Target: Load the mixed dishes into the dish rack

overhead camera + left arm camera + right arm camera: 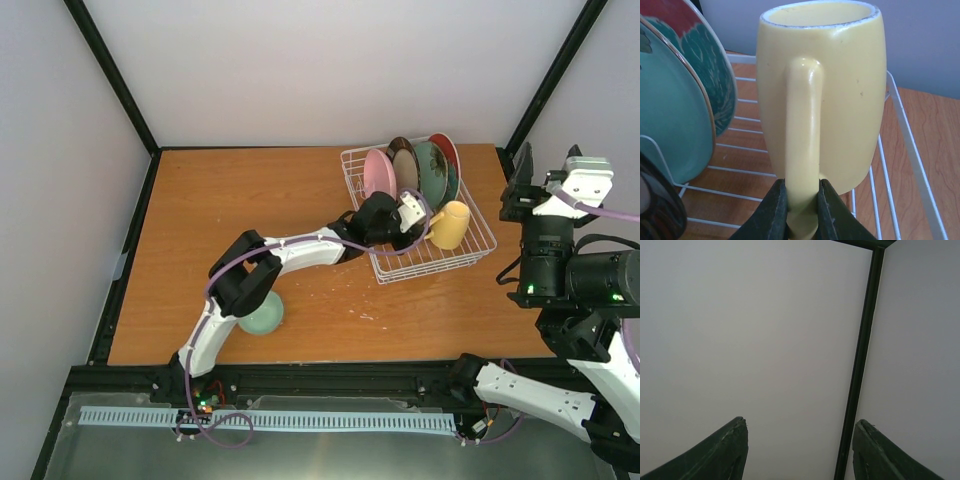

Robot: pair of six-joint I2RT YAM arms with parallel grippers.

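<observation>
Fingers, left: the black fingers point(771, 212) of the left gripper point(802, 195) pinch the handle point(804, 125) of the yellow mug point(840, 90) from both sides, closed tight near its lower end.
Fingers, right: the right gripper point(800, 440) holds its dark green fingers point(715, 455) well apart, with nothing between them, aimed at a bare wall.
Mug: inside the white wire rack point(440, 262) at its right side, upright, handle toward the left gripper; whether its body rests on the wires is hard to tell.
Plates: four stand on edge in the rack's back slots, from left to right the pink plate point(378, 172), dark plate point(404, 160), green plate point(432, 172) and red plate point(447, 155).
In the way: the green and red plates stand just beside the mug on one side; the rack's side rim runs close on the other.
Bowl: a small green bowl point(265, 315) sits on the table outside the rack, near the front edge, partly hidden under the elbow of the left arm point(300, 250).
Right arm: the right arm point(560, 250) is raised off the table's right edge, well apart from the rack.
Table: the table point(250, 200) is orange-brown wood with a few pale specks in front of the rack.
Room: plain white walls point(330, 70), with a black post point(860, 365) at each back corner.
</observation>
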